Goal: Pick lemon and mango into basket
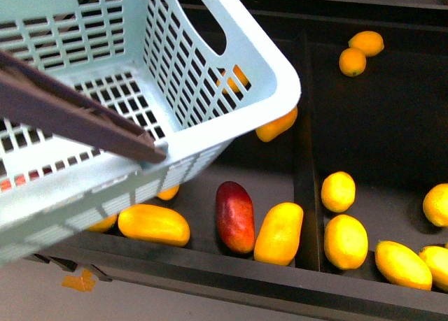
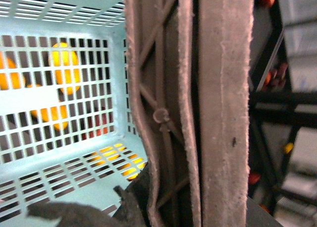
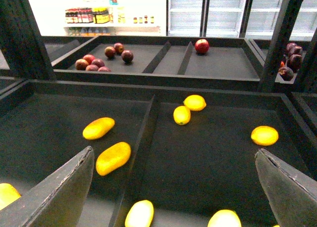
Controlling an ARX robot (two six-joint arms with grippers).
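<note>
basket aloft over the mango bay, right pincer wide apart

in the front view the light teal basket (image 1: 231, 62) hangs tilted at the upper left, above the black display bin (image 1: 210, 272). its brown handle (image 1: 77, 115) slants across it. the left wrist view shows that handle close up with moulded cross ribs (image 2: 161, 115). the left pincer's fingers are not clear there, so i cannot tell whether it is apart or clamped. below the basket, in the left bay, the mango (image 1: 154, 224) lies on the bin floor, outside the basket. further right a red-and-yellow mango (image 1: 235, 216) touches another yellow mango (image 1: 278, 233). past the divider (image 1: 304, 195), the lemon (image 1: 338, 191) lies in the right bay among more lemons. the right pincer (image 3: 173, 155) stands wide apart over the bin, holding nothing.
</note>
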